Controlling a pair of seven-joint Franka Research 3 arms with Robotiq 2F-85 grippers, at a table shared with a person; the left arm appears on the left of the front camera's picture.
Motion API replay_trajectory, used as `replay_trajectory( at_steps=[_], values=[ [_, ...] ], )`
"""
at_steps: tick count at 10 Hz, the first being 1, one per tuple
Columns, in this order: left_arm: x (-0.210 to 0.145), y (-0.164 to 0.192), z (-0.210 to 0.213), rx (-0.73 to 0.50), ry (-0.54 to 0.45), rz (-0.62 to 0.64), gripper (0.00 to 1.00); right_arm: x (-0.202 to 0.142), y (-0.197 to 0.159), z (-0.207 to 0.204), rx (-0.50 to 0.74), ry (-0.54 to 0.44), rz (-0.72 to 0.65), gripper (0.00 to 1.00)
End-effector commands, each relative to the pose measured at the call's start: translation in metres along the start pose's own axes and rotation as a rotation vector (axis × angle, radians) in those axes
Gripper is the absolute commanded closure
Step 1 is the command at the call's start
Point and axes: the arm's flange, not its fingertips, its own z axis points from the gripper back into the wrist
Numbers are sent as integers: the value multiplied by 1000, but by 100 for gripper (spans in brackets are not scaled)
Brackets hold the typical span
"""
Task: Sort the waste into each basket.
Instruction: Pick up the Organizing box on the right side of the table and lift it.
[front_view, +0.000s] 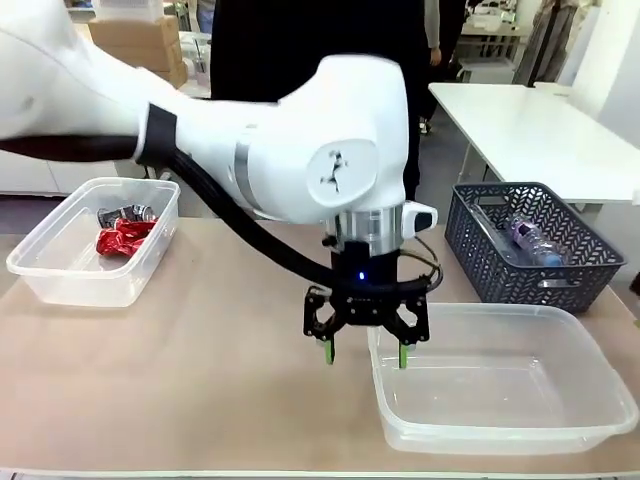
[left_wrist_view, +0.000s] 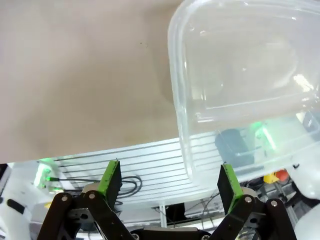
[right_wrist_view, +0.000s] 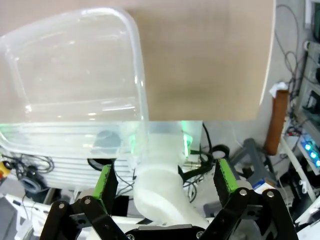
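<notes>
Left jaws spread above near tub (front_view: 520, 437); right jaws likewise (empty); frontally, red can (front_view: 122, 240) in far tub (front_view: 80, 285)

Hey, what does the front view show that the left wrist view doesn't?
Front view: a left-hand tub with crushed cans, and a dark grey basket holding a bottle. Left wrist view: cables below the table edge. Both: the open left gripper at the empty tub's edge, over the tan table.
</notes>
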Motion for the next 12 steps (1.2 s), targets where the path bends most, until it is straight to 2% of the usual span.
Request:
replay_trajectory(
  at_steps=[1,6,8,12],
  values=[
    [-1,-10,-38,14,-31,109,0,15,12,-54,32,47,-1,0],
    [13,-11,-59,9,-65,185,0,23,25,-140,4,199,1,0],
    [16,-10,-61,6,-71,199,0,20,19,-162,17,197,-27,0],
    [26,-7,-60,-12,-73,191,0,7,17,-177,18,158,-53,0]
  ],
)
